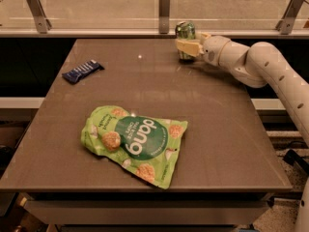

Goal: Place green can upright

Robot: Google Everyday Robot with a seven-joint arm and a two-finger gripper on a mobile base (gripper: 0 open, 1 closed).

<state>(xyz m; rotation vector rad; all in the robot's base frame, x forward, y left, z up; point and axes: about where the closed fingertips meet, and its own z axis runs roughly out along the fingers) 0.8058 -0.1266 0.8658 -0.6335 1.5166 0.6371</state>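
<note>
- Three things on the brown table (231,144), and nearest me, at about 7 o'clock from its middle, lies the big green snack pouch (135,141), flat with its label up.
- Further up, out at 10 o'clock near the left edge, a small dark blue wrapped bar (82,71) lies flat, well apart from the pouch.
- Now the far side, at 1 o'clock: the green can (185,32) stands upright close to the back edge, silver top showing.
- The gripper (189,41) reaches in from the right on its white arm (260,64), opening around the can, with one tan finger (187,47) across its front.
- The can's base touches the table.
- Behind it all runs a glass rail on metal posts (164,11).
</note>
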